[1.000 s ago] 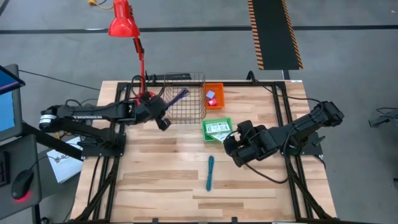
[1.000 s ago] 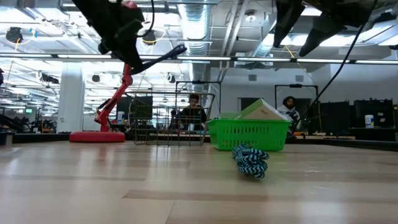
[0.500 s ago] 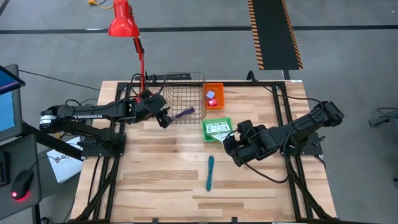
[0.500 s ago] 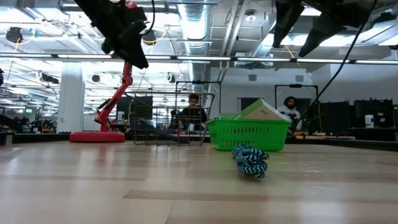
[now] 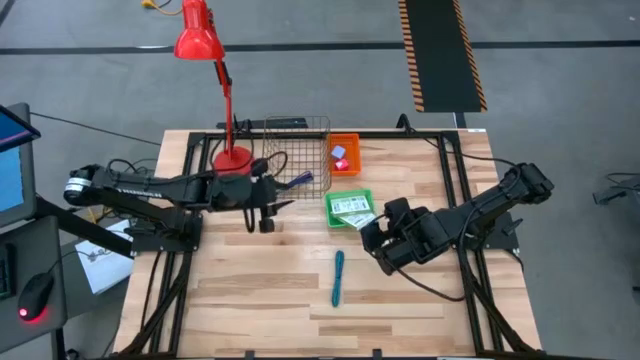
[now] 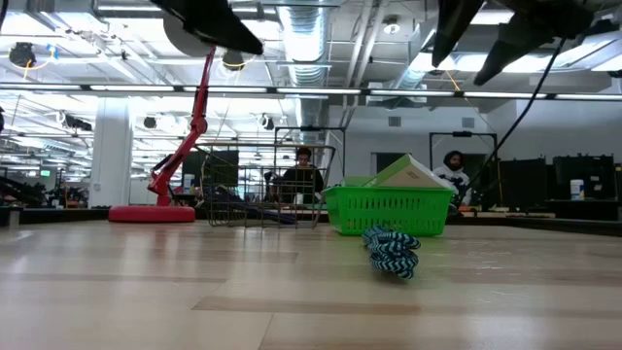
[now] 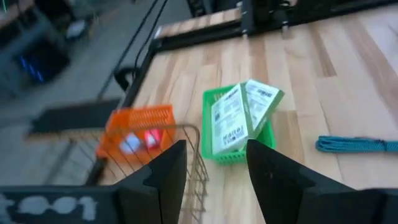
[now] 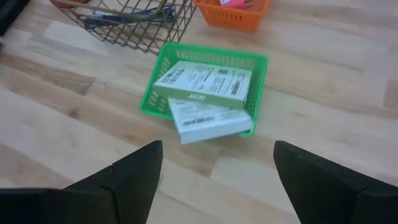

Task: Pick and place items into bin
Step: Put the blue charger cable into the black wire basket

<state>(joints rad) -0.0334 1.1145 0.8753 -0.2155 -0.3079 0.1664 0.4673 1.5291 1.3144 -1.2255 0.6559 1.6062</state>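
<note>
A dark blue cord (image 5: 300,181) lies in the wire basket (image 5: 298,150). Two white packets (image 8: 204,82) lean in the green basket (image 5: 350,208). The orange bin (image 5: 344,153) holds a pink cube (image 5: 341,163) and a pale-blue cube (image 5: 338,152). A teal bundled cord (image 5: 338,277) lies flat on the table. My left gripper (image 7: 216,144) hangs open and empty above the table, by the wire basket's near left corner. My right gripper (image 8: 217,149) hangs open and empty to the near right of the green basket.
A red desk lamp stands with its base (image 5: 232,158) just left of the wire basket, its stem rising over the far edge. The three containers cluster at the table's far middle. Bare wood (image 5: 260,290) spreads across the near half around the teal cord.
My left gripper has let go of the dark blue cord, which has fallen into the wire basket and now lies there. The gripper has then swung from above the basket toward the table's near edge and rolled its wrist.
</note>
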